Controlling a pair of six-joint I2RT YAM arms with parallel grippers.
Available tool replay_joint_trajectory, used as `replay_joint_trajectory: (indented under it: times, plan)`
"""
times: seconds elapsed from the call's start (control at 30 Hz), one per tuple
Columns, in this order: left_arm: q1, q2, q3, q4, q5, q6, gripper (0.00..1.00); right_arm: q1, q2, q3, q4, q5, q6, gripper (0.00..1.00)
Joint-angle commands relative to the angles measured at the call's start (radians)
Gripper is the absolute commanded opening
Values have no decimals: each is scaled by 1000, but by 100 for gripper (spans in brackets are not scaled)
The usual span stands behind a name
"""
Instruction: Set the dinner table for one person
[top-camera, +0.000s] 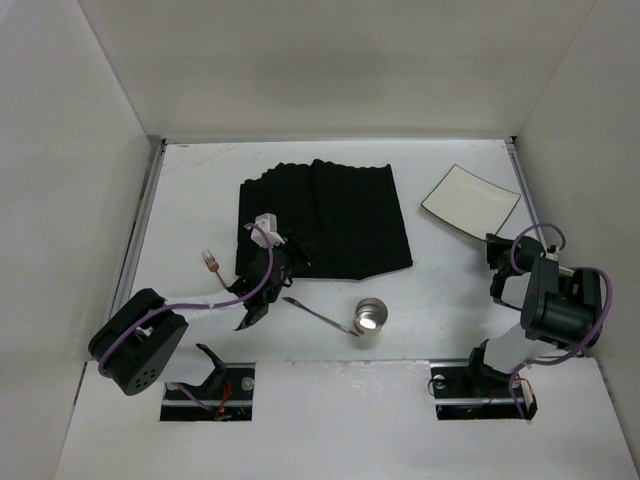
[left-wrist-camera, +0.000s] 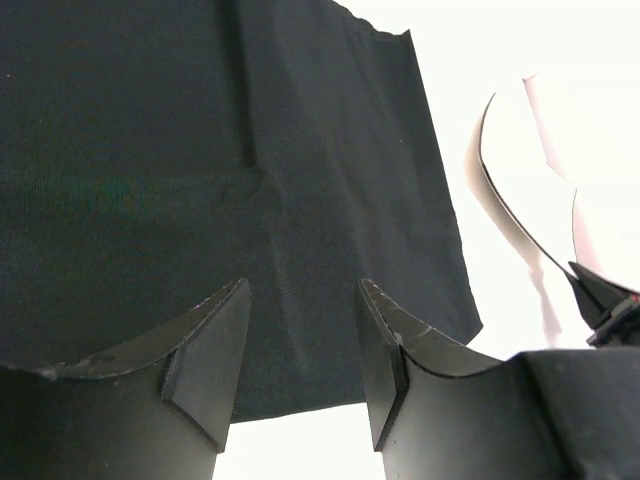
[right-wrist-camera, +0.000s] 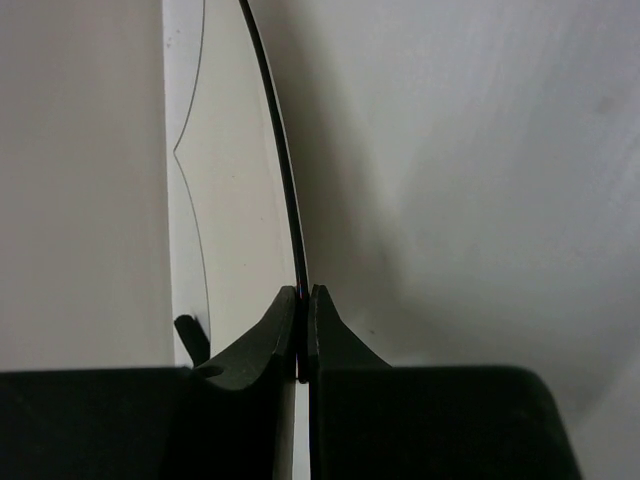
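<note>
The white dinner table (top-camera: 195, 190) holds a black cloth placemat (top-camera: 330, 215) at its middle. My left gripper (top-camera: 292, 256) is open and empty, low over the placemat's near-left corner; in the left wrist view its jaws (left-wrist-camera: 300, 350) stand apart above the cloth (left-wrist-camera: 200, 170) and its near edge. My right gripper (top-camera: 497, 247) is shut on the near edge of a square white plate (top-camera: 470, 198), held tilted off the table at the far right. The right wrist view shows the plate's thin dark edge (right-wrist-camera: 285, 170) pinched between the fingers (right-wrist-camera: 304, 305). The plate also shows in the left wrist view (left-wrist-camera: 530, 190).
A fork (top-camera: 212, 262) lies left of the placemat. A long utensil (top-camera: 318, 314) and a small metal cup (top-camera: 372, 317) sit in front of the placemat, near the table's front edge. Grey rails (top-camera: 140, 230) run along the sides, with white walls all round.
</note>
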Motion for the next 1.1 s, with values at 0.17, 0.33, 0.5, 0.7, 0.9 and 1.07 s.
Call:
replay_joint_trajectory:
  times: [0.17,0.33,0.5,0.7,0.9,1.07]
  plan:
    - [2,10,-17,66,-7,1,44,66,-87,-107,-59,4,-26,7]
    - [-3,18,-18,73,-7,1,44,79,-87,-95,-85,15,-36,29]
    - [0,3,-26,73,-10,1,44,60,-25,-65,-82,-45,-40,43]
    - [0,7,-26,73,-8,0,44,53,0,-44,-88,-34,-33,46]
    - [2,-1,-30,79,-11,0,44,22,72,-6,-86,-51,-12,41]
    - [2,-2,-35,87,-13,4,44,10,106,16,-82,-52,-13,25]
